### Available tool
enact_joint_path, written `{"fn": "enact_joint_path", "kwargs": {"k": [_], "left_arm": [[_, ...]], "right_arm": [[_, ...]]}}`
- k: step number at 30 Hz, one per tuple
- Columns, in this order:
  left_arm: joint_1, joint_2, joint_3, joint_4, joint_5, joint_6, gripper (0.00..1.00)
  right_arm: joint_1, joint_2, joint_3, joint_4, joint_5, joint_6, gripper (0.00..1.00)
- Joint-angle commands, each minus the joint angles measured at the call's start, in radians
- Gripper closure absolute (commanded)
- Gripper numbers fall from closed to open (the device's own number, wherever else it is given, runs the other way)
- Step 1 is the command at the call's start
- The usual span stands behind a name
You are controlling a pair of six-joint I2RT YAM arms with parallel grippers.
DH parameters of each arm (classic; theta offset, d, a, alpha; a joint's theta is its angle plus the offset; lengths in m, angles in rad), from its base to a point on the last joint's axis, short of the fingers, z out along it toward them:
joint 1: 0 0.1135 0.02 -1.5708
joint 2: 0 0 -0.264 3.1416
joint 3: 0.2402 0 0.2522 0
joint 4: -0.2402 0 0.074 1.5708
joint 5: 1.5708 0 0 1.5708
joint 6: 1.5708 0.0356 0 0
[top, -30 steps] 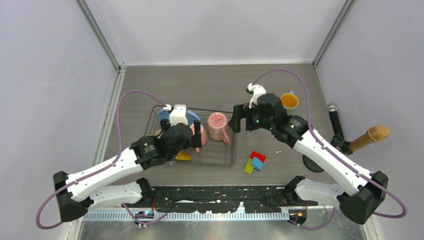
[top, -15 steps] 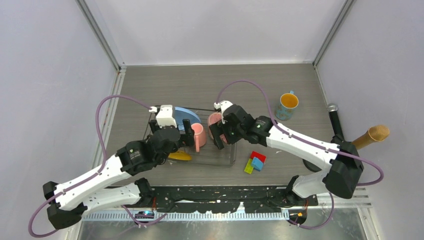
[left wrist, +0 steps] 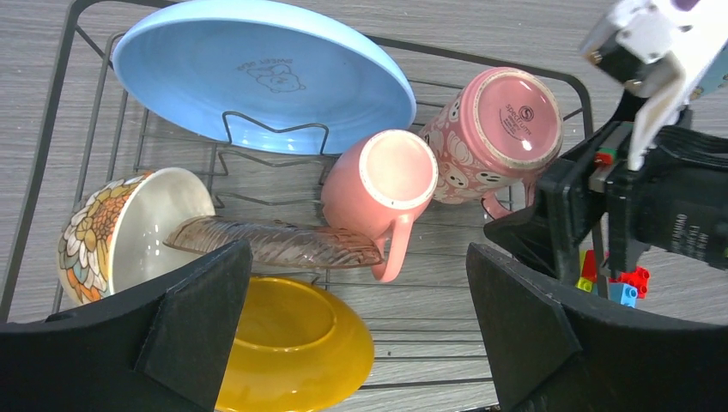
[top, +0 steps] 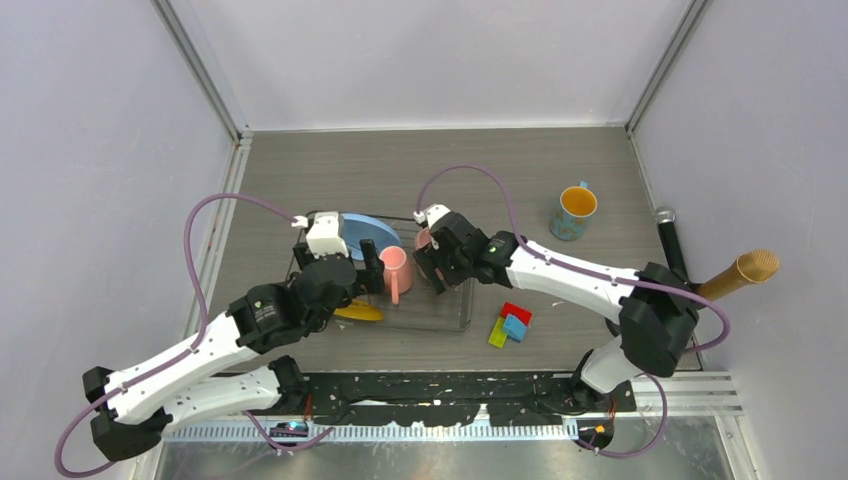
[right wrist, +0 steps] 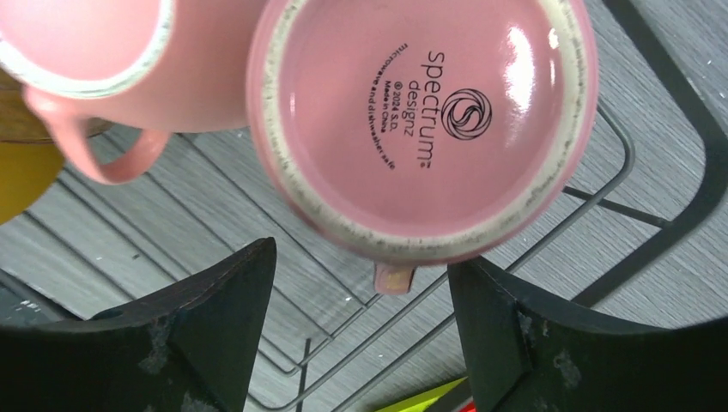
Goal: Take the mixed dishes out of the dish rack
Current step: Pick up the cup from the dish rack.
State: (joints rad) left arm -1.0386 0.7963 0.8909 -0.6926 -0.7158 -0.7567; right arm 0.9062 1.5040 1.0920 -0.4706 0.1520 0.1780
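The dish rack (top: 445, 318) stands mid-table and holds a light blue plate (left wrist: 257, 77), a cream bowl with a flowered outside (left wrist: 129, 227), a yellow plate (left wrist: 292, 343), a plain salmon mug (left wrist: 391, 184) and a speckled pink mug (left wrist: 502, 129), both mugs bottom-up. My left gripper (left wrist: 365, 343) is open and empty above the rack (left wrist: 481, 62), over the yellow plate. My right gripper (right wrist: 360, 335) is open just above the speckled mug (right wrist: 429, 112), whose handle lies between the fingers. The blue mug with orange inside (top: 575, 210) stands on the table, far right.
A ribbed clear glass dish (left wrist: 275, 242) lies in the rack between bowl and salmon mug. Red, blue and green blocks (top: 512, 325) lie right of the rack. A black microphone-like stand (top: 670, 250) and a tan cone (top: 745, 272) sit at the right edge.
My right gripper has moved down and a little left to just over the speckled mug in the rack. My left arm has shifted a little left.
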Motion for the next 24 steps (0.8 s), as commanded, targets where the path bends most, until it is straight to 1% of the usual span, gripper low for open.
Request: {"fn": "enact_joint_path", "kwargs": {"k": [1, 9, 11, 19, 21, 22, 24], "left_arm": [[0.001, -0.015, 0.000, -0.012, -0.041, -0.024, 0.00], [0.000, -0.022, 0.003, -0.027, -0.055, -0.041, 0.00], [0.000, -0.025, 0.003, -0.035, -0.060, -0.052, 0.00], [0.001, -0.042, -0.003, -0.043, -0.071, -0.068, 0.00], [0.001, -0.047, -0.003, -0.049, -0.071, -0.071, 0.00], [0.001, -0.050, -0.004, -0.051, -0.071, -0.073, 0.00], [0.001, -0.055, -0.007, -0.048, -0.071, -0.075, 0.00]], "right_arm": [[0.003, 0.033, 0.036, 0.016, 0.057, -0.018, 0.22], [0.004, 0.035, -0.008, 0.081, 0.082, -0.005, 0.32], [0.003, 0.034, -0.016, 0.090, 0.095, -0.012, 0.37], [0.003, 0.038, -0.032, 0.094, 0.105, -0.013, 0.41], [0.003, 0.039, -0.034, 0.092, 0.107, -0.012, 0.45], [0.003, 0.038, -0.036, 0.092, 0.107, -0.013, 0.48], [0.004, 0.038, -0.038, 0.092, 0.109, -0.015, 0.50]]}}
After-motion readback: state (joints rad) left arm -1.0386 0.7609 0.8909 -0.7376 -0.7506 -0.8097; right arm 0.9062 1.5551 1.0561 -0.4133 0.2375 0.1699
